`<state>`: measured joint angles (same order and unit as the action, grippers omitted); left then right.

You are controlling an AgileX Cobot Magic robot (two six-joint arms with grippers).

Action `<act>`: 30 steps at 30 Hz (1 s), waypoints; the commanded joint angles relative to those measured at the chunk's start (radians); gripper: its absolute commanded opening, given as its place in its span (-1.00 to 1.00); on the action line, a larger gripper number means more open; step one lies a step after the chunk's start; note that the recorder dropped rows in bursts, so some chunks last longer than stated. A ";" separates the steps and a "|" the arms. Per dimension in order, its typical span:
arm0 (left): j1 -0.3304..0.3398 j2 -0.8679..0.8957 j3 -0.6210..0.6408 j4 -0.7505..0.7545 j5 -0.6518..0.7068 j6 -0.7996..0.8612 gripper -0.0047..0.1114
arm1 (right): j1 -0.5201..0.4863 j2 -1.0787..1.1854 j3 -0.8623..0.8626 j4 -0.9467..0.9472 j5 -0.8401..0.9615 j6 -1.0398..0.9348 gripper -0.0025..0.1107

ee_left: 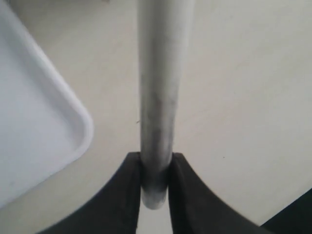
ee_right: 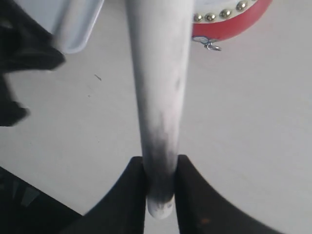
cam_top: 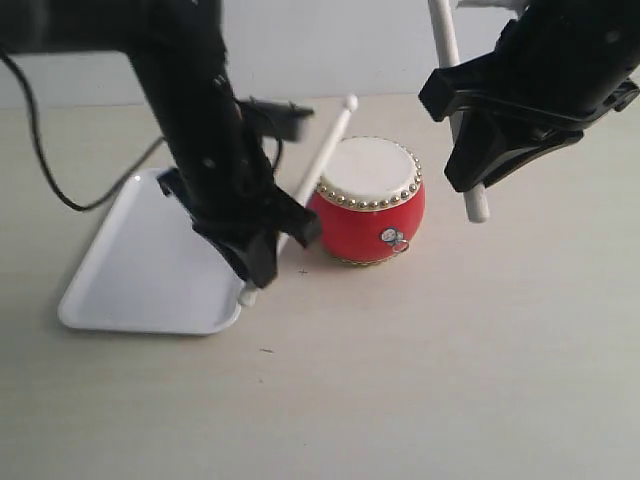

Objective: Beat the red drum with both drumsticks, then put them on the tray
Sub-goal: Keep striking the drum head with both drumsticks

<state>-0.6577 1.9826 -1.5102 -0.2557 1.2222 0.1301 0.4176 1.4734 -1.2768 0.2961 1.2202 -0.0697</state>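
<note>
The red drum [cam_top: 360,225] with its cream skin and gold studs stands upright mid-table. My left gripper [cam_top: 268,252] is shut on a pale drumstick [cam_top: 328,145] near its butt end. That stick slants up past the drum's left rim. In the left wrist view the jaws [ee_left: 156,180] clamp the stick [ee_left: 158,97]. My right gripper [cam_top: 470,165] hovers to the right of the drum and above it, shut on the other drumstick [cam_top: 476,203], which hangs nearly upright. The right wrist view shows that stick [ee_right: 158,87] pinched in the gripper [ee_right: 161,180], with the drum [ee_right: 229,19] beyond.
The white tray [cam_top: 140,270] lies left of the drum, under the left arm; its rounded corner shows in the wrist views [ee_left: 29,122] [ee_right: 73,24]. A black cable [cam_top: 60,190] hangs in a loop from the left arm at far left. Bare tabletop stretches in front of the drum.
</note>
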 commanded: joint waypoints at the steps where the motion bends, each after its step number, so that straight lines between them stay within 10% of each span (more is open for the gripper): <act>1: -0.044 0.136 -0.024 -0.038 -0.001 0.007 -0.92 | 0.002 -0.031 -0.006 -0.018 0.001 -0.014 -0.96; 30: -0.038 -0.432 -0.024 0.201 -0.001 -0.086 -0.92 | 0.002 0.365 -0.008 0.197 0.001 -0.058 -0.96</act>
<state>-0.6971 1.5096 -1.5306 -0.0612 1.2235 0.0527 0.4176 1.9242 -1.2441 0.4771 1.2223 -0.1113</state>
